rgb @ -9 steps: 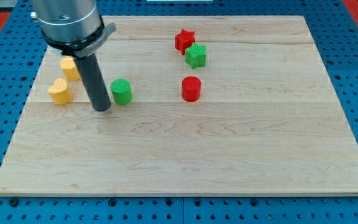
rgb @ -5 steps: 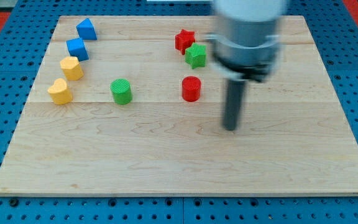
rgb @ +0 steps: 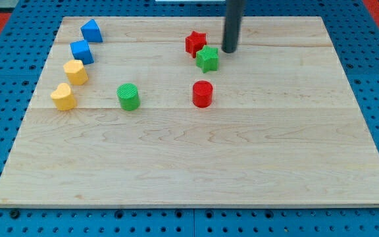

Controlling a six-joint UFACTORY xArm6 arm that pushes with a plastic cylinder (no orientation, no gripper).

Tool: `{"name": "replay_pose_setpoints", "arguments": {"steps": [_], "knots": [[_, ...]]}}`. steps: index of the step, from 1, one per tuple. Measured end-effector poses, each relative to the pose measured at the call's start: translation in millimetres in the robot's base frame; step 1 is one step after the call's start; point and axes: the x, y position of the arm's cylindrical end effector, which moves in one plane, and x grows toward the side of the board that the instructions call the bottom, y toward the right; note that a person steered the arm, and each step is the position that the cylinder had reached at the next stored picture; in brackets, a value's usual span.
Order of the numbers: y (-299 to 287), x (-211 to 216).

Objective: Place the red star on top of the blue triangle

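The red star lies near the view's top, a little right of centre, touching the green star just below and to its right. The blue triangle lies at the view's top left, far from the red star. My tip stands just right of the red star and just above and right of the green star, apart from both.
A blue block sits below the blue triangle. Two yellow blocks follow down the left side. A green cylinder and a red cylinder lie mid-board. The wooden board rests on a blue pegboard.
My tip swept from the left, beside the green cylinder, across to the right, then up to the spot right of the red star. No block moved.
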Motion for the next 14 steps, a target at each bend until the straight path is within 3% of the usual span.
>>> {"name": "replay_pose_setpoints", "arguments": {"steps": [3, 7, 8, 10, 11, 13, 14], "knots": [[-104.4, 5.0], [-115.3, -51.5], [-171.5, -61.0], [-106.8, -65.9], [-130.0, -89.6], [-156.6, -95.0], [-205.9, -95.2]]}}
